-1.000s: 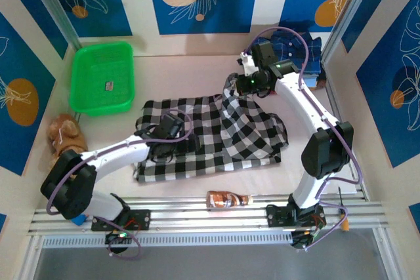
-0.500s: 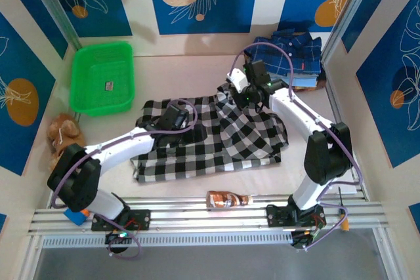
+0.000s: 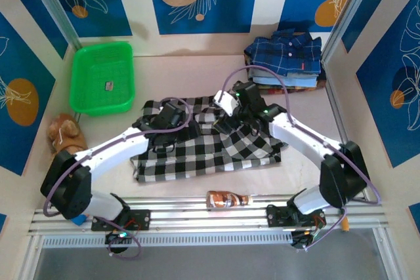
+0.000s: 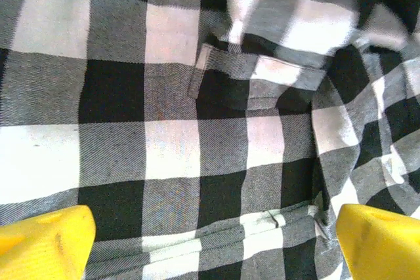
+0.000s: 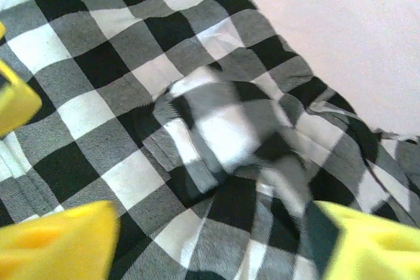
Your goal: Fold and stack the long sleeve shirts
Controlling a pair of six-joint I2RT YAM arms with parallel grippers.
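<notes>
- Basket [image 3: 95,63]: well left of the checked shirt [image 3: 197,155].
- Left gripper [image 4: 213,240]: over the shirt's left half, fingers wide, empty.
- Right gripper [image 5: 213,240]: over the shirt's bunched upper right, fingers wide, empty.
- Folded shirts [image 3: 285,54]: stacked beyond the shirt's right end.

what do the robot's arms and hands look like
The left arm and right arm have white links, black joints and a thin purple cable looping alongside. The left hand and right hand are mostly black, with chunky yellow fingers.
</notes>
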